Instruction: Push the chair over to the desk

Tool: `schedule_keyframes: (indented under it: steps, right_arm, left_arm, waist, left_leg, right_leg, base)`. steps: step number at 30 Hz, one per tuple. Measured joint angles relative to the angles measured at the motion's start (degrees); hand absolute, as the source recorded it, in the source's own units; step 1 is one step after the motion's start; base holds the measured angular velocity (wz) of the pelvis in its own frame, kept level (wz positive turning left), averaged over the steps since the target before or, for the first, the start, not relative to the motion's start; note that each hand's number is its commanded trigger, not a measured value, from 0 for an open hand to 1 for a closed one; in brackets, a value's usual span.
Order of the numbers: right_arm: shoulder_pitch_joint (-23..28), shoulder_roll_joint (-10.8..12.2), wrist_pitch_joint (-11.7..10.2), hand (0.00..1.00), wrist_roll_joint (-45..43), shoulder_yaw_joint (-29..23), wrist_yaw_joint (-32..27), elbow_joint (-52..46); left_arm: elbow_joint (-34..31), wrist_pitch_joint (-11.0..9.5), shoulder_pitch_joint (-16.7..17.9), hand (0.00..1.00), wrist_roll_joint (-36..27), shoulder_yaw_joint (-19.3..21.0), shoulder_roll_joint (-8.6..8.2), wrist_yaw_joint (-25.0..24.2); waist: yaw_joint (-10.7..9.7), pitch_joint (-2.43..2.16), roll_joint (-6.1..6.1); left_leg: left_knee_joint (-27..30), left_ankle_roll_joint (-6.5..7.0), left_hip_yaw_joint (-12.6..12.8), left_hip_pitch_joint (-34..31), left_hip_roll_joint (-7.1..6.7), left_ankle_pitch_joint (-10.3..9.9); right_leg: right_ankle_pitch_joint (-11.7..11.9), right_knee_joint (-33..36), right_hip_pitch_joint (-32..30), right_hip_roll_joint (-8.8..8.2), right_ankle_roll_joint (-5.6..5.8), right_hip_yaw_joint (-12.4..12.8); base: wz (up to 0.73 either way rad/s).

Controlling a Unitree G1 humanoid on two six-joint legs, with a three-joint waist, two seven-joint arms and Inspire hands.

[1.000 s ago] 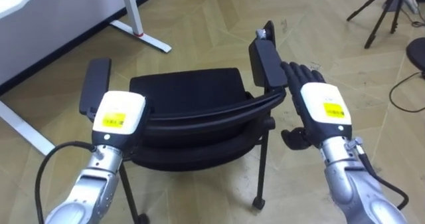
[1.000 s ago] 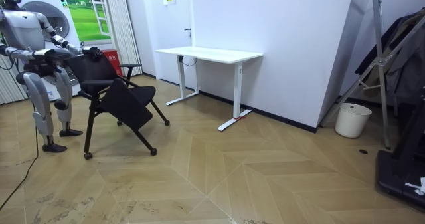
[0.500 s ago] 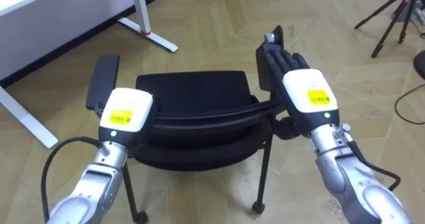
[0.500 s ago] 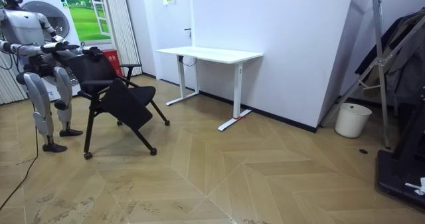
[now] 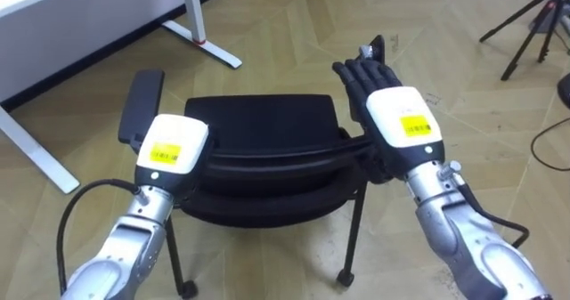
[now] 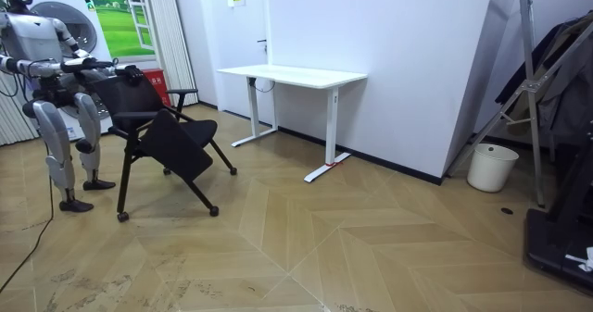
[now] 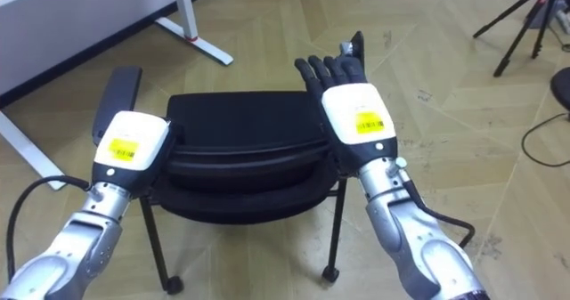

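- Black chair (image 5: 258,126) directly below the head camera, on wood floor (image 5: 294,24), back edge nearest, seat facing away; caster (image 5: 346,273) at the foot of the near right leg.
- In the room view: chair at the room view's left, robot upright just behind it, both arms reaching forward to its back.
- Left hand (image 5: 169,149) on the top of the chair back, just beside the left armrest (image 5: 142,109); back of the hand up, fingers hidden beneath it, so cannot tell whether curled over the edge or flat.
- Right hand (image 5: 398,122) at the right end of the chair back; fingers (image 5: 356,73) straight and close together, lying forward along the right armrest (image 5: 376,46), nothing grasped.
- White desk (image 6: 292,73) ahead of the chair against the wall, well apart; desk foot (image 5: 200,44) beyond the left armrest.
- Tripod (image 5: 525,20) far right on the floor; white bucket (image 6: 491,167) by the wall at the room view's right.
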Motion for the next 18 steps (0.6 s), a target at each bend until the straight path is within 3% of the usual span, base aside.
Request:
schedule_keyframes:
  steps: [12, 18]
  right_arm:
    - [0.2, 0.2, -0.2, 0.0, -0.5, 6.4, 2.9, 3.6]
    - [-0.4, 0.1, -1.0, 0.0, -3.1, 7.2, -0.9, 9.9]
  left_arm:
    - [0.2, -0.2, -1.3, 1.0, -0.1, -1.8, -0.14, -0.4]
    - [1.6, -0.6, -2.5, 1.0, -0.1, -2.9, -1.0, -0.1]
  waist:
    - [0.8, 0.14, 0.15]
    - [0.3, 0.22, 0.26]
  left_leg:
    - [0.1, 0.0, -1.3, -0.3, -0.04, 0.0]
    - [0.1, 0.0, -3.4, 0.1, -0.27, 0.0]
  right_leg:
    - [0.0, -0.2, 0.3, -0.07, 0.0, -1.0]
    - [0.0, -2.0, 2.5, -0.3, 0.0, -2.3]
  base:
    - [0.05]
    - [0.19]
